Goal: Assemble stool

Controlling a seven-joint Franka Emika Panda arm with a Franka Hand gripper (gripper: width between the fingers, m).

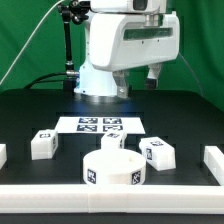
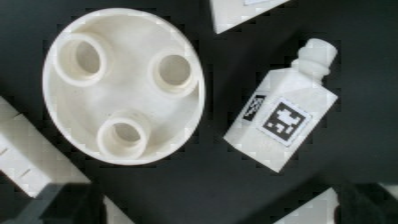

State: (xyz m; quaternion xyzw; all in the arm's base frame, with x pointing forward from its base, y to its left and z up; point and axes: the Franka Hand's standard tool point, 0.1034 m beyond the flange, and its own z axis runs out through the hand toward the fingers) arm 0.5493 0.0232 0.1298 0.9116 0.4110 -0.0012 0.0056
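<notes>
The round white seat (image 1: 113, 170) lies on the black table near the front; in the wrist view (image 2: 121, 85) its three round sockets face up. One white tagged leg (image 2: 285, 105) lies just beside it, apart from it. In the exterior view three legs lie loose: one on the left (image 1: 42, 144), one behind the seat (image 1: 113, 143), one to the right of it (image 1: 156, 152). My gripper (image 2: 210, 205) hangs high above the seat and leg, open and empty. Only its dark fingers (image 2: 50, 205) show at the frame's corners.
The marker board (image 1: 100, 126) lies flat behind the parts, in front of the robot base (image 1: 100, 80). A long white border rail (image 1: 110, 198) runs along the front edge, with white ends at the left (image 1: 2, 155) and right (image 1: 214, 160).
</notes>
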